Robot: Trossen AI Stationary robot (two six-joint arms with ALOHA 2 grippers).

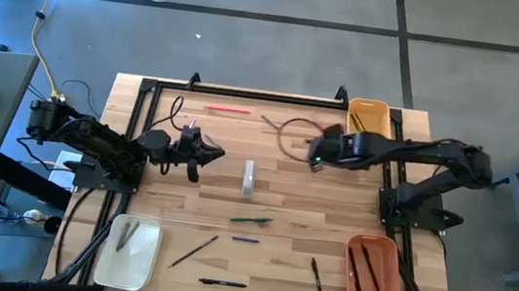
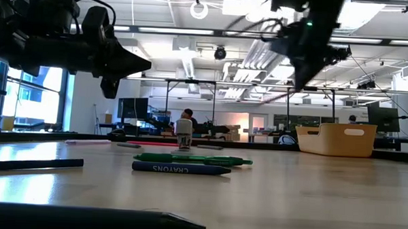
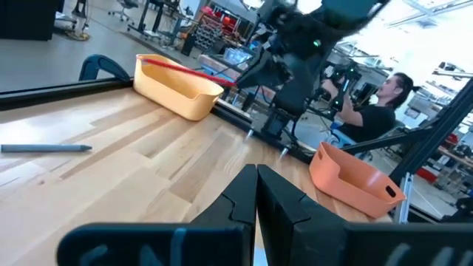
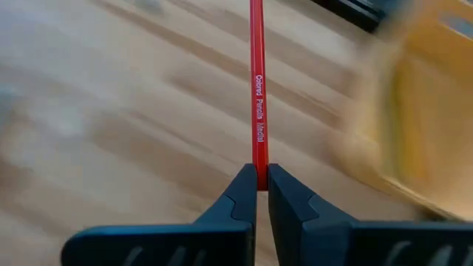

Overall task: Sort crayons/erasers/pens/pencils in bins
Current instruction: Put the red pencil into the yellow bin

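Ceiling lights (image 2: pixel 193 29) glare bright in the low view, leaving both arms as dark silhouettes and a sheen on the surface (image 2: pixel 290 192). From above, light is even, shadows soft. In the right wrist view the yellow bin (image 4: pixel 421 111) smears into blur.

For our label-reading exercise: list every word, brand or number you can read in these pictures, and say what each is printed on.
"CRAYONS", seen upside down: on the dark blue crayon lying on the table, low view.
"Colored Pencils Medid": along the red pencil gripped in the right hand; the last word is uncertain.
Green crayon behind the blue one: no readable print.
Yellow bin: no lettering visible.
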